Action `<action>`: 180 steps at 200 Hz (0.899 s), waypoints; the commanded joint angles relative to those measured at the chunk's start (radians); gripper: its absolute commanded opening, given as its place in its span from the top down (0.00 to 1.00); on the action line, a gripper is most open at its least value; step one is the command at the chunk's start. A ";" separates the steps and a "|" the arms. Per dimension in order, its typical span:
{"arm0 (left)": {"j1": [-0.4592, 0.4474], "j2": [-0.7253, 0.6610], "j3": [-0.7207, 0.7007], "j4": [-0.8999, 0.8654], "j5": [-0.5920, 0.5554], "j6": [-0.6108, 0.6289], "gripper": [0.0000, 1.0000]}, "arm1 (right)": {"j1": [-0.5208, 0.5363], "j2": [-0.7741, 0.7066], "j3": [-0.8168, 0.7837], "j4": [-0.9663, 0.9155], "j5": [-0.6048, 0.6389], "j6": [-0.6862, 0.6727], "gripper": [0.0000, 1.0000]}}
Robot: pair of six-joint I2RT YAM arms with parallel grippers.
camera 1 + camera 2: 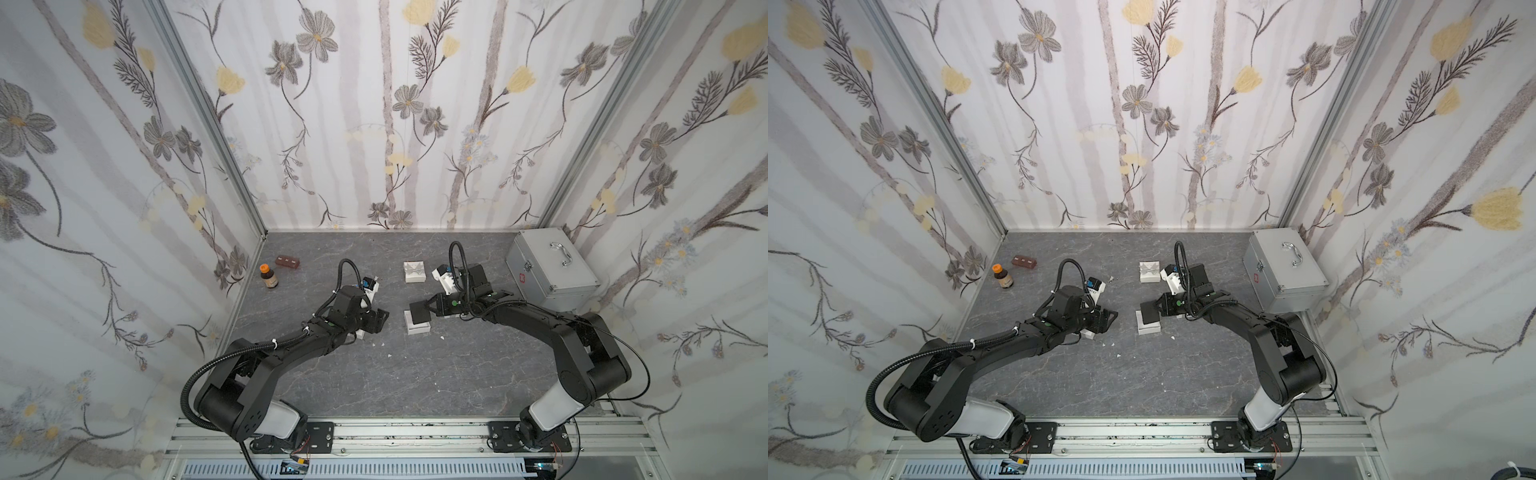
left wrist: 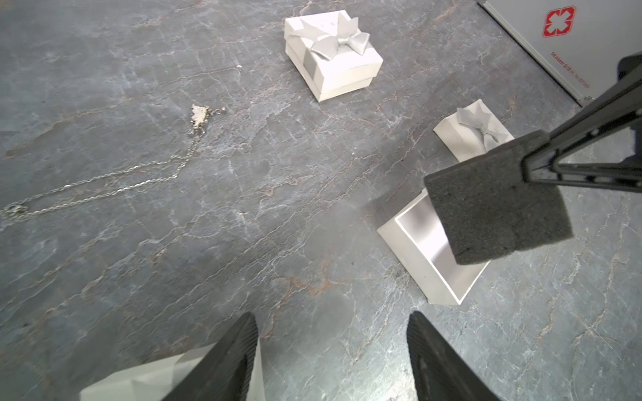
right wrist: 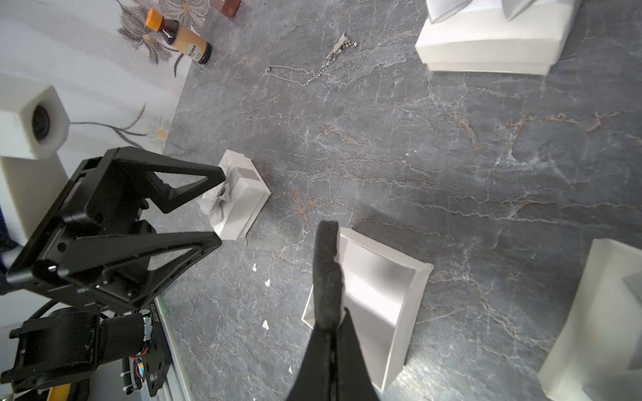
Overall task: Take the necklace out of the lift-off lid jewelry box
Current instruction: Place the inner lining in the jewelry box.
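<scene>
Left gripper (image 2: 331, 317) released | right gripper (image 3: 330, 324) grasping foam pad (image 2: 493, 208) | necklace (image 2: 139, 169) on table (image 2: 312, 215), well apart

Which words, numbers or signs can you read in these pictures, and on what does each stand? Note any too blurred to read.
"GLOSEN", in small red print on the silver case; the rest of that line is too blurred to read.
Red cross-shaped sign, no letters, on the same case.
Bottle label: print too small to read.
White tag on the left arm: too blurred.
</scene>
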 commanded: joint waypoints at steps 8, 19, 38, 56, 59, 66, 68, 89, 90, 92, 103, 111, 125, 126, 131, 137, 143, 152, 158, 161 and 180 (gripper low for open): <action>-0.035 0.049 0.010 0.113 -0.019 -0.022 0.32 | 0.004 0.015 0.014 -0.028 0.005 0.009 1.00; -0.052 0.077 0.020 0.135 -0.020 -0.028 0.33 | 0.004 0.018 0.016 -0.037 0.006 0.012 1.00; -0.079 0.123 0.032 0.167 -0.036 -0.035 0.34 | 0.008 0.031 0.023 -0.055 0.005 0.013 1.00; -0.098 0.168 0.040 0.193 -0.044 -0.045 0.36 | 0.010 0.047 0.033 -0.071 0.005 0.013 1.00; -0.101 0.175 0.040 0.199 -0.046 -0.049 0.36 | 0.010 0.051 0.035 -0.074 0.005 0.013 1.00; -0.106 0.191 0.039 0.216 -0.047 -0.055 0.37 | 0.013 0.059 0.041 -0.079 0.006 0.013 1.00; -0.107 0.196 0.039 0.220 -0.047 -0.058 0.37 | 0.013 0.062 0.042 -0.079 0.006 0.013 1.00; -0.120 0.237 0.039 0.254 -0.048 -0.075 0.39 | 0.015 0.085 0.060 -0.099 0.013 0.012 1.00; -0.120 0.239 0.039 0.256 -0.048 -0.076 0.39 | 0.015 0.085 0.061 -0.100 0.013 0.012 1.00; -0.120 0.243 0.039 0.258 -0.049 -0.076 0.39 | 0.015 0.087 0.062 -0.099 0.014 0.012 1.00; -0.128 0.259 0.039 0.268 -0.052 -0.079 0.40 | 0.018 0.095 0.069 -0.105 0.021 0.010 1.00; -0.132 0.270 0.043 0.271 -0.056 -0.080 0.41 | 0.020 0.101 0.075 -0.111 0.028 0.011 1.00; -0.139 0.288 0.045 0.275 -0.061 -0.079 0.41 | 0.025 0.114 0.087 -0.125 0.042 0.008 1.00; -0.139 0.290 0.045 0.276 -0.061 -0.079 0.41 | 0.026 0.114 0.088 -0.126 0.043 0.008 1.00; -0.140 0.294 0.045 0.279 -0.061 -0.080 0.42 | 0.028 0.119 0.092 -0.131 0.049 0.008 1.00; -0.143 0.298 0.045 0.282 -0.061 -0.081 0.42 | 0.031 0.121 0.097 -0.136 0.054 0.007 1.00; -0.146 0.301 0.045 0.287 -0.061 -0.083 0.42 | 0.034 0.125 0.102 -0.141 0.061 0.007 1.00; -0.151 0.303 0.045 0.292 -0.062 -0.085 0.42 | 0.036 0.132 0.108 -0.147 0.071 0.007 1.00; -0.154 0.303 0.043 0.295 -0.064 -0.087 0.43 | 0.039 0.134 0.113 -0.154 0.080 0.007 1.00; -0.155 0.304 0.043 0.297 -0.066 -0.088 0.43 | 0.040 0.136 0.116 -0.157 0.082 0.008 1.00; -0.163 0.303 0.035 0.314 -0.075 -0.094 0.43 | 0.050 0.147 0.129 -0.172 0.106 0.006 1.00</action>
